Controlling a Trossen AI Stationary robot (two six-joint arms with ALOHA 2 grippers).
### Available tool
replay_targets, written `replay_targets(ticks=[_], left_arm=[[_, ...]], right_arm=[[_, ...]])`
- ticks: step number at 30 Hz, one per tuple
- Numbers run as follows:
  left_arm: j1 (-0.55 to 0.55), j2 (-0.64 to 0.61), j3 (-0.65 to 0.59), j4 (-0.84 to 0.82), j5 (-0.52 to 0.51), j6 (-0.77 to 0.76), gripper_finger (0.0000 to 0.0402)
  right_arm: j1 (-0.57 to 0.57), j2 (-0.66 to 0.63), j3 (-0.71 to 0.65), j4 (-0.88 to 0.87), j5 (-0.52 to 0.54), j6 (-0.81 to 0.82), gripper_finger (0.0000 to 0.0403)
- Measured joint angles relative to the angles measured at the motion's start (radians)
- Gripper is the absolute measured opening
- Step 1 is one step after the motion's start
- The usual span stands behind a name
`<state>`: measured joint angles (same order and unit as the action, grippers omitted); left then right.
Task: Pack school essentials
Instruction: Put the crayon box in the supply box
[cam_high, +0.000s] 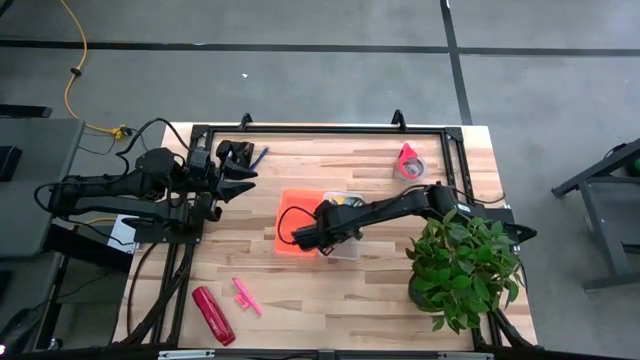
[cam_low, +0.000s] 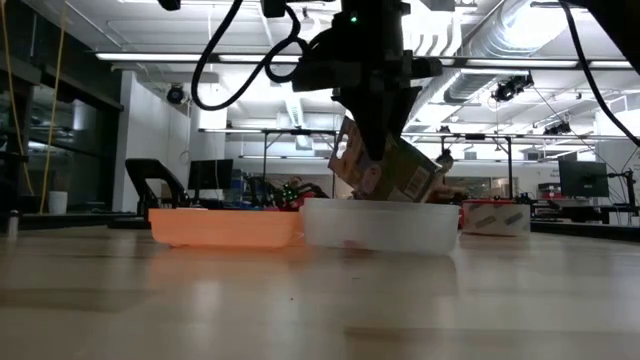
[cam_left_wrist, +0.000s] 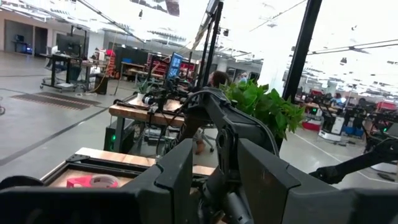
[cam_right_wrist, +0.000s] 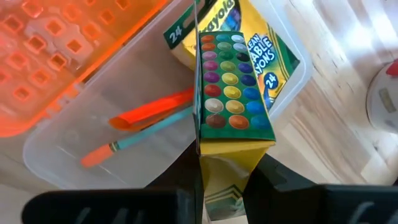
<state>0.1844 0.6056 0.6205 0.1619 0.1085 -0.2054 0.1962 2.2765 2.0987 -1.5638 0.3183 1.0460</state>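
Nearest the near table edge lie a long red glossy object (cam_high: 213, 314) and, just right of it, a short pink marker (cam_high: 246, 296), both flat on the wooden table (cam_high: 300, 300).

At the table's centre, a clear plastic bin (cam_right_wrist: 74, 149) stands touching the right side of an orange bin (cam_high: 292, 228). The right gripper (cam_right_wrist: 225, 163) hangs over the clear bin, its fingers clenched on a crayon box (cam_right_wrist: 230, 93). This box is yellow and green, with rows of coloured dots on its upper face. In the low view it is tilted and reaches down past the bin's rim. A second crayon box (cam_right_wrist: 186, 31) of the same colours lies against the bin's wall beneath the first. Two thin pencils rest on the bin floor: a pink-orange pencil (cam_right_wrist: 152, 107) and a green pencil (cam_right_wrist: 140, 140) with an orange end.

The left gripper (cam_high: 236, 172) waits at the far left of the table, fingers parted and holding nothing. A blue pen (cam_high: 259, 156) lies just right of it.

A pink tape roll (cam_high: 409, 164) sits at the far right. A potted plant (cam_high: 462, 262) stands at the near right.
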Motion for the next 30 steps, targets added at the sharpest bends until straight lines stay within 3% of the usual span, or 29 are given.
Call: replay_targets(ticks=[23, 30], left_arm=[[0.000, 0.000, 0.000, -0.001, -0.006, 0.000, 0.0115], [0.000, 0.000, 0.000, -0.001, -0.016, 0.000, 0.0115]], right_arm=[[-0.022, 0.003, -0.069, -0.003, -0.029, -0.013, 0.0058], [-0.022, 0.003, -0.069, -0.006, -0.029, -0.007, 0.0119]])
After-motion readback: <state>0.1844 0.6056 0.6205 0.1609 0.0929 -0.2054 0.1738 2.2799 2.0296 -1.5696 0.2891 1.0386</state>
